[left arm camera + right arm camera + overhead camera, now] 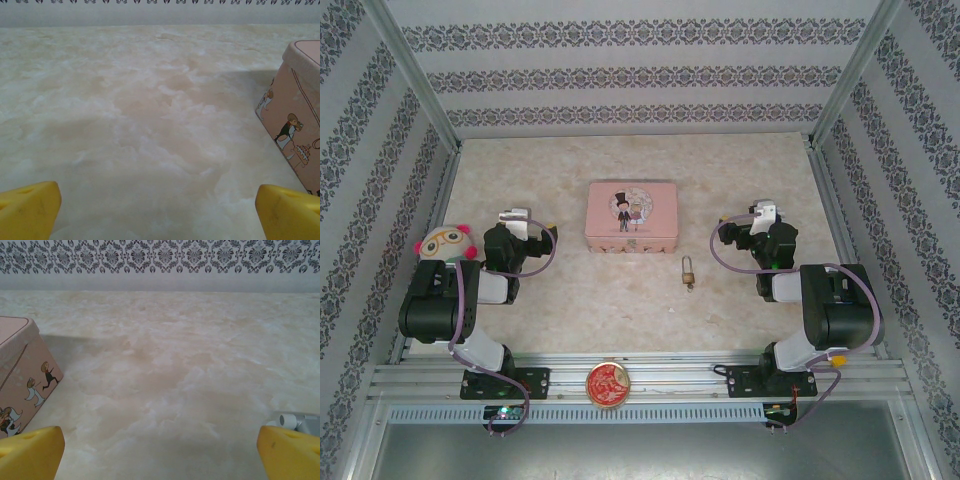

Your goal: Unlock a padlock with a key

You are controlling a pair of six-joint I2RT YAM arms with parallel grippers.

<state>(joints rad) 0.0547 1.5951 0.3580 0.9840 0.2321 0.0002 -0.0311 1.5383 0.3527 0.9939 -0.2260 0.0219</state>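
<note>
**Padlock lies alone on the worktop, both pairs of fingers spread wide**

At the far left of the top view, a round plush toy (445,243) with big eyes and pink tufts sits at the edge of the marbled worktop (580,300), right against the left arm (440,300). That arm is folded low, its wrist aimed toward the far wall. In the left wrist view, the left fingers (27,210) show as two yellow tips at opposite bottom corners. They are released, with only bare worktop between them, and the side of the pink tin box (292,110) rises at the right edge.

The pink tin box (631,216), printed with a cartoon couple, lies flat at the centre of the worktop between the two arms. A round red-gold disc (607,384) rests on the metal rail at the near edge, between the arm bases.

The padlock (688,270) lies on the worktop just right of centre. It is near the box's right front corner but apart from it, and closer to the right arm (830,310) than to the left. It is too small to tell whether its shackle is latched.

In the right wrist view, the right fingers (287,452) are likewise released, with yellow tips at both bottom corners. They grasp nothing, and the tin box shows at the left edge.
</note>
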